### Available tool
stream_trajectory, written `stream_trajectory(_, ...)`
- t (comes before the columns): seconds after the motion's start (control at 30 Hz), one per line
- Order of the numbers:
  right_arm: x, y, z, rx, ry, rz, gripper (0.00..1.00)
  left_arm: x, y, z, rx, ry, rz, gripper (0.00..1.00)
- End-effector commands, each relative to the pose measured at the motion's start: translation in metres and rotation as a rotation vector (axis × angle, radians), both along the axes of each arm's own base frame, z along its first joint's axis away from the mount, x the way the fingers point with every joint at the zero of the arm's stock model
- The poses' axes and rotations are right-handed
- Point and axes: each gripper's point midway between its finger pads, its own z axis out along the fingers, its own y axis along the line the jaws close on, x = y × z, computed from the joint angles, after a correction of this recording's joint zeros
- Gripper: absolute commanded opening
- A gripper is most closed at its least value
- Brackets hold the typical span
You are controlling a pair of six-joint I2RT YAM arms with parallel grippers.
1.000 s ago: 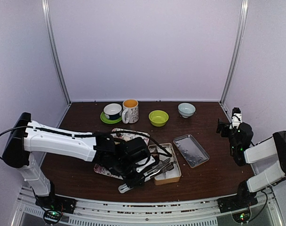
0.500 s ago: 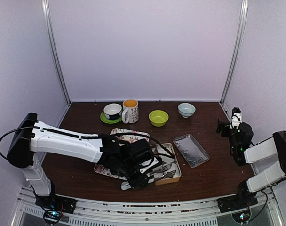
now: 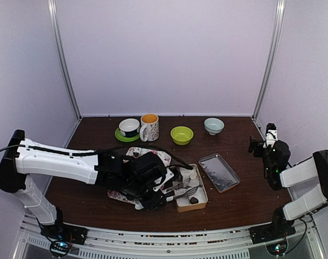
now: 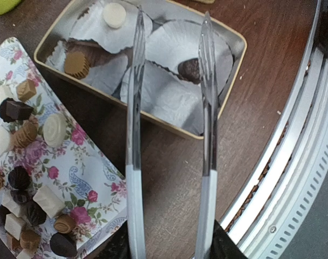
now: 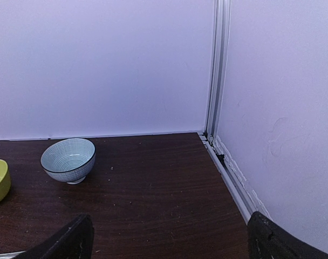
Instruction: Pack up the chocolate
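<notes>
Left gripper [image 3: 156, 195], reaching low, clasps tongs [image 4: 132, 135] over the tin [image 4: 229, 81]; right gripper [image 5: 172, 240] gapes, raised.

Pale lilac walls [image 3: 164, 54]; dark wooden table [image 3: 245, 200]

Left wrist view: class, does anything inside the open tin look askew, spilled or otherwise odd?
The white paper cups in the tin lie crumpled and overlapping rather than in neat rows, and the light brown chocolate looks tilted against a cup wall. No chocolate lies on the bare table.
</notes>
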Motion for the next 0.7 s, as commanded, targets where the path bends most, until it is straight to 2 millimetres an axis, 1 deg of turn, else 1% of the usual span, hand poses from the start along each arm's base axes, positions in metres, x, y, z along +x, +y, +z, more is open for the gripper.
stream_trajectory(0.0,0.003,-0.005,0.007,0.008,-0.02,-0.022,1.0,0.012,-0.006,0.038,-0.168,-0.072,0.072,0.43)
stream_trajectory(0.2,0.003,-0.005,0.007,0.008,-0.02,-0.022,1.0,0.012,0.004,0.069,-0.264,-0.1,0.098,0.43)
stream_trajectory(0.33,0.003,-0.005,0.007,0.009,-0.02,-0.022,1.0,0.014,0.022,0.086,-0.296,-0.126,0.135,0.43)
stream_trajectory(0.43,0.003,-0.005,0.007,0.008,-0.021,-0.021,1.0,0.021,0.041,0.091,-0.295,-0.135,0.19,0.42)
stream_trajectory(0.6,0.003,-0.005,0.007,0.008,-0.02,-0.022,1.0,0.03,0.07,0.093,-0.306,-0.142,0.284,0.4)
stream_trajectory(0.67,0.003,-0.005,0.007,0.008,-0.019,-0.022,1.0,0.037,0.083,0.092,-0.312,-0.137,0.326,0.4)
